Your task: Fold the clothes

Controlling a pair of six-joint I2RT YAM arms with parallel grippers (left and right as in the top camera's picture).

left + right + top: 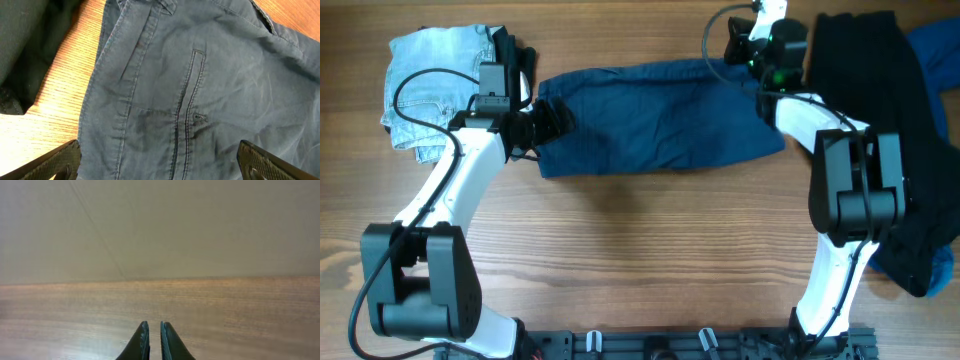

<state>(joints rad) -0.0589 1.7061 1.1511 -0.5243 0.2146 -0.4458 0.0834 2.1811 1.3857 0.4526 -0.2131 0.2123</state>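
Observation:
The dark navy-blue shorts lie flat and stretched left to right across the far middle of the table. My left gripper is at their left end. In the left wrist view its jaws are wide open, low over the shorts' fabric with a stitched seam between them, holding nothing. My right gripper is by the shorts' far right corner. In the right wrist view its fingers are closed together with nothing between them, over bare wood.
A folded light-blue denim garment lies at the far left behind my left arm. A pile of black clothes covers the right side, with a blue garment beyond it. Black fabric lies left of the shorts.

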